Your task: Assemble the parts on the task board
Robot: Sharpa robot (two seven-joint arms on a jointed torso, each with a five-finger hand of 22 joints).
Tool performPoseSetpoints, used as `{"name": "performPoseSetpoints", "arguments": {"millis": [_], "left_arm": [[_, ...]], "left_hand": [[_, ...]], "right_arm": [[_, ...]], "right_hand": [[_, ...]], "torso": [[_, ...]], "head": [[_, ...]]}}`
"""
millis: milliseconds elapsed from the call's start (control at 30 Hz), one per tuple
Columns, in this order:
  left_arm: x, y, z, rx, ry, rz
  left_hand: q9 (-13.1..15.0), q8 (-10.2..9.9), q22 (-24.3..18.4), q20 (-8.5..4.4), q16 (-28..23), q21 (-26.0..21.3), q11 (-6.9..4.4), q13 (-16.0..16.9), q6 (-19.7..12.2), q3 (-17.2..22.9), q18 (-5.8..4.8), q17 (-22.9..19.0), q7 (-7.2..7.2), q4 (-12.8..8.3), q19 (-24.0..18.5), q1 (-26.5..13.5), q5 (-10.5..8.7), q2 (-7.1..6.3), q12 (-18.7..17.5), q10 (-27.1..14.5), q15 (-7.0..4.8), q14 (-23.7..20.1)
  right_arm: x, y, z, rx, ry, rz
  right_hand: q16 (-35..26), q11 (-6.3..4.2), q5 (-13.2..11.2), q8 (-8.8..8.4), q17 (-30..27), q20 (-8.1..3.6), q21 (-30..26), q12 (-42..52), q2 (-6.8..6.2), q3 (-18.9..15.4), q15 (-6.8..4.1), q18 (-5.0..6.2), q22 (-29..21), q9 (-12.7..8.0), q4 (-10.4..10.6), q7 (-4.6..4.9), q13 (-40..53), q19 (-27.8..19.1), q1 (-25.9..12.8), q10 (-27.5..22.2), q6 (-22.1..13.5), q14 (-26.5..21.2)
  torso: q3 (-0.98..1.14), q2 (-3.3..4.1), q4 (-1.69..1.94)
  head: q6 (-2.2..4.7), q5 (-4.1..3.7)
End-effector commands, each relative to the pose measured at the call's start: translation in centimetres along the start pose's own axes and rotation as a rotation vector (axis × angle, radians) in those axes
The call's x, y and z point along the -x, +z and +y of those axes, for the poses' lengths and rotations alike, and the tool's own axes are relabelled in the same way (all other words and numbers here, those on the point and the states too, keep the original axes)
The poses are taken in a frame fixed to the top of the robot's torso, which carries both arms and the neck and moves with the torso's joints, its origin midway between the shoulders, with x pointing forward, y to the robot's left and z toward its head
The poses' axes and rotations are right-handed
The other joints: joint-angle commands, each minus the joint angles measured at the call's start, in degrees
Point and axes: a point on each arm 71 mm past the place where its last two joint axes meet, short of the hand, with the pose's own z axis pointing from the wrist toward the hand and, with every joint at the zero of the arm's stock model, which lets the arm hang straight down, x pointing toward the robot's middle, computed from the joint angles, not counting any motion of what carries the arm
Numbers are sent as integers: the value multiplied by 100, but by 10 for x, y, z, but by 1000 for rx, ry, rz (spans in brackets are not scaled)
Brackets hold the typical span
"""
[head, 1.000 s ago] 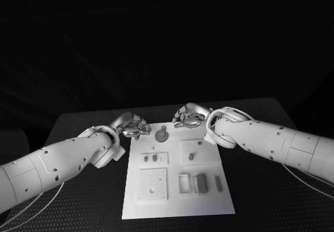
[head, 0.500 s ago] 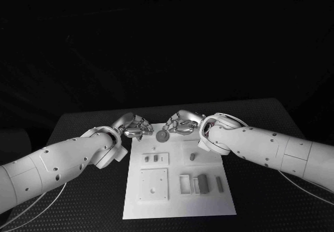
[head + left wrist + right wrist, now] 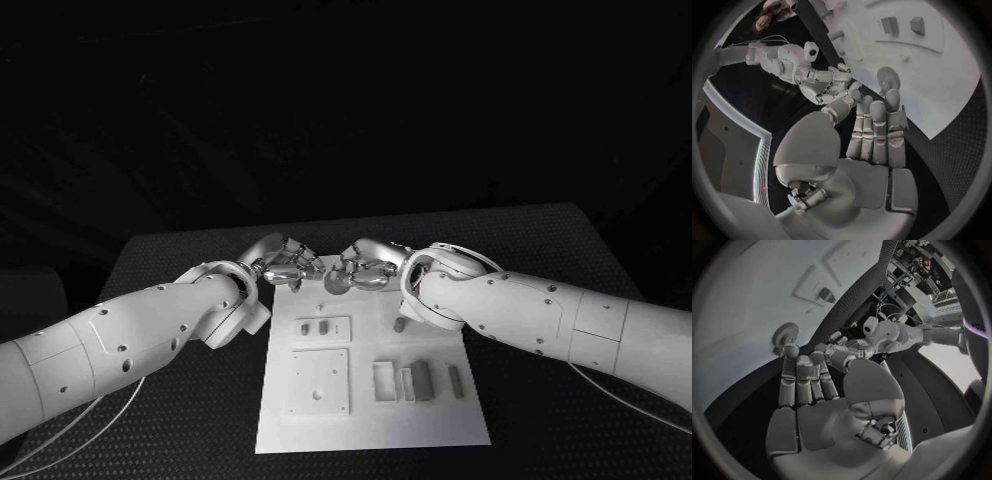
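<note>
Silver fingers of both hands meet at the far end of the white task board (image 3: 372,420), just below the middle of the head frame. The left hand (image 3: 289,265) comes in from the lower left on its white arm, the right hand (image 3: 368,266) from the lower right, and the two stand close side by side with a small round toothed part, a gear (image 3: 336,282), between them. In the left wrist picture the left hand's fingers (image 3: 879,131) lie straight and together, their tips reaching toward the gear (image 3: 888,78) on the board; nothing sits in the palm. In the right wrist picture the right hand's fingers (image 3: 804,380) lie likewise extended and apart from the thumb, tips close beside the gear (image 3: 784,333), gripping nothing. Whether any fingertip touches the gear cannot be told. Nearer on the board lie several small grey parts (image 3: 420,379) and recessed plates; the right forearm covers part of the board's right edge.
</note>
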Motion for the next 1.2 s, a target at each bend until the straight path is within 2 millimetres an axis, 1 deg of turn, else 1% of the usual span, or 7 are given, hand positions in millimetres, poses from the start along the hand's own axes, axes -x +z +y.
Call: {"name": "performPoseSetpoints", "arguments": {"millis": [33, 300, 467, 633, 833, 1033, 1200], "left_arm": [[-3, 1, -3, -16, -13, 14], [-4, 1, -4, -16, -14, 19], [-5, 2, -5, -15, -14, 22], [-5, 3, -5, -12, -14, 19], [-4, 3, -4, -5, -12, 13], [-5, 4, -3, 0, -12, 14], [-6, 5, -4, -1, -7, 21]], "left_hand": [[-7, -21, 112, -4, -16, -37, 48, -10, -22, -36, 116, -9, 37, 12, -50, -44, 19, -1, -25, -11, 0, -25], [-7, -21, 112, -3, -16, -38, 49, -15, -23, -38, 117, -10, 38, 12, -51, -45, 19, 2, -27, -11, 1, -26], [-7, -21, 112, -2, -16, -39, 50, -19, -25, -39, 117, -11, 39, 12, -51, -47, 19, 4, -28, -11, 1, -26], [-8, -22, 111, -2, -16, -39, 51, -22, -26, -40, 118, -12, 40, 13, -50, -50, 19, 7, -28, -11, 2, -26], [-8, -23, 111, -1, -15, -39, 51, -25, -28, -41, 118, -13, 40, 13, -50, -51, 19, 9, -29, -11, 2, -25], [-9, -23, 112, -1, -15, -39, 51, -29, -29, -43, 119, -14, 41, 12, -49, -51, 19, 10, -30, -11, 2, -24], [-8, -22, 112, -1, -14, -39, 51, -32, -28, -43, 121, -14, 41, 10, -49, -49, 19, 10, -30, -9, 2, -24]], "right_arm": [[0, 1, 1, 5, -29, -15], [0, 1, 3, 13, -28, -24], [0, 1, 5, 18, -27, -23], [-1, 1, 7, 26, -25, -19], [-2, 1, 9, 32, -23, -15], [-2, 1, 10, 38, -20, -16], [-2, 1, 11, 41, -18, -17]], "right_hand": [[39, 43, -1, -21, -2, -5, 34, 23, 52, 39, 30, 35, 113, -10, -5, 46, -8, -24, -6, 13, -88, -3], [42, 43, -2, -19, -2, -6, 41, 27, 67, 53, 30, 35, 112, -18, -14, 46, -10, -20, -22, 14, -86, -1], [44, 43, -2, -18, -2, -7, 44, 28, 71, 58, 30, 35, 112, -21, -18, 46, -11, -19, -30, 15, -85, 0], [45, 42, -3, -15, -3, -7, 46, 29, 73, 63, 30, 35, 112, -24, -24, 45, -12, -18, -37, 15, -81, 0], [46, 42, -3, -12, -3, -8, 48, 31, 75, 68, 30, 35, 111, -26, -27, 44, -12, -18, -42, 15, -76, 1], [48, 41, -3, -6, -3, -8, 51, 33, 79, 74, 29, 35, 111, -29, -32, 43, -13, -17, -52, 17, -67, 2], [49, 39, -3, 0, -3, -9, 54, 36, 83, 79, 28, 35, 111, -31, -36, 42, -14, -16, -60, 18, -57, 3]], "torso": [[-2, 0, 0], [4, -2, -9], [-3, -2, -4], [2, -3, -7], [-3, -2, -6], [-1, -2, -2], [-3, 0, -5]], "head": [[-7, 1], [-8, 7], [-13, 10], [-13, 16], [-10, 11], [-16, 9], [-17, 9]]}}
